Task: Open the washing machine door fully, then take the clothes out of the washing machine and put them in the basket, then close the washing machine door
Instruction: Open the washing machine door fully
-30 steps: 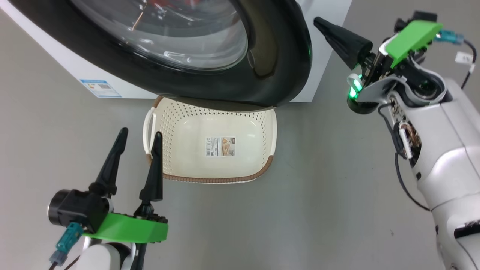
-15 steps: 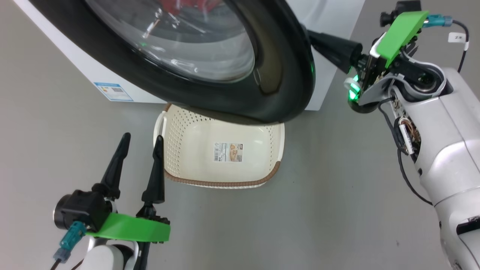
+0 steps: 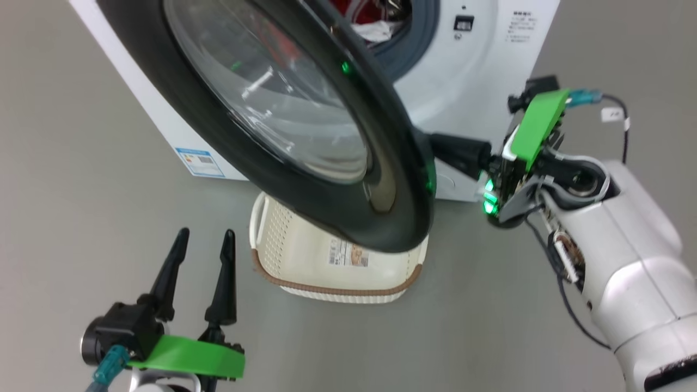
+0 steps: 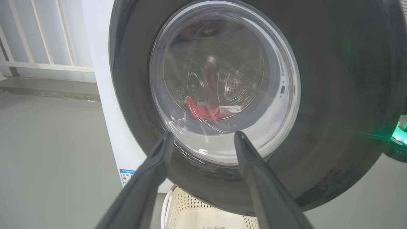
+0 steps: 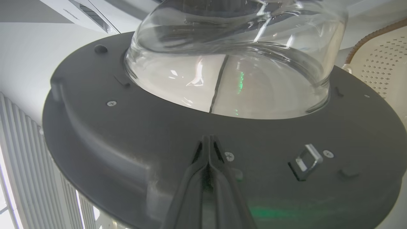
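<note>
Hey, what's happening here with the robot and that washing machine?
The robot is opening the big white front-loading washing machine. Its right gripper, shut, has its fingertips against the inner face of the round black-rimmed glass door, which stands partly open. The red and white clothes lie in the drum. The cream perforated plastic basket sits on the floor under the door, nothing visible in it. The left gripper hovers open, holding nothing.

The door point(image 3: 405, 185) has a shiny black rim and clear glass. The washer point(image 3: 474, 81) is white with a grey ring point(image 3: 422, 32). The clothes point(image 4: 203, 112) are red and white. The basket point(image 3: 283, 239) is cream with rows of tiny holes and a brown woven rim. The floor point(image 3: 65, 207) is grey. The left gripper point(image 3: 206, 235) is black with a green plate.
</note>
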You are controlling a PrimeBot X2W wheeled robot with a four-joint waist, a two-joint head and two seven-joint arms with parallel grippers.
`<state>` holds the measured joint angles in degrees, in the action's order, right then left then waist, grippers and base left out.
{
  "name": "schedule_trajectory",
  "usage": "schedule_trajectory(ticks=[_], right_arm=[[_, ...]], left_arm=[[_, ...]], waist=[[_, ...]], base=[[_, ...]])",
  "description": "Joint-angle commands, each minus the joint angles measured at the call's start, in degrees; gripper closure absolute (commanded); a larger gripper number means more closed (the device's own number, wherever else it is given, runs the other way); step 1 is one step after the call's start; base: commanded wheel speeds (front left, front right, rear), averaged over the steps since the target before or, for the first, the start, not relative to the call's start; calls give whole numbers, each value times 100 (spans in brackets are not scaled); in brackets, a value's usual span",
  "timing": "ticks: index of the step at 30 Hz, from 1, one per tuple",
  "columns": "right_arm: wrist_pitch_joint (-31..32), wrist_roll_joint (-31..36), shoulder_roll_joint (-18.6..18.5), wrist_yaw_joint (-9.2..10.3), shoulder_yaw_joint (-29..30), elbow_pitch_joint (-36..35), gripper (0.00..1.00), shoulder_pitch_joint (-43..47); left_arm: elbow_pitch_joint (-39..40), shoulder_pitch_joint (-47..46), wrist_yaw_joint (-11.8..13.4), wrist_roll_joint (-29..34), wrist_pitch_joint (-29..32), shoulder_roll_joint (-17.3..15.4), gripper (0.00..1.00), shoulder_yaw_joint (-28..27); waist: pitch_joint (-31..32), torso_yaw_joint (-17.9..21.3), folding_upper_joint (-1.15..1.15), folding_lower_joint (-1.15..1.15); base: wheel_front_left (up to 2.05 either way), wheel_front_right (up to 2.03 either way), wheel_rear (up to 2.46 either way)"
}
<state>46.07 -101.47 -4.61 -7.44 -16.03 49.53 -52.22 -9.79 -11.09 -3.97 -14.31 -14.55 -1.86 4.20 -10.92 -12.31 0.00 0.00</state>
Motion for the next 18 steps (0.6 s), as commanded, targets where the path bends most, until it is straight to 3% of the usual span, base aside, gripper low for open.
schedule_trajectory(ticks=[1, 18], right_arm=[[59, -136, 170, -5, -130, -211, 100, 98], [-260, -1056, 172, -5, -1387, -559, 100, 668]], left_arm=[[109, 39, 60, -18, -45, -102, 0, -201], [2, 438, 141, -33, -45, -102, 0, -240]], waist=[[215, -154, 0, 0], [813, -636, 0, 0]], base=[[0, 0, 0], [0, 0, 0]])
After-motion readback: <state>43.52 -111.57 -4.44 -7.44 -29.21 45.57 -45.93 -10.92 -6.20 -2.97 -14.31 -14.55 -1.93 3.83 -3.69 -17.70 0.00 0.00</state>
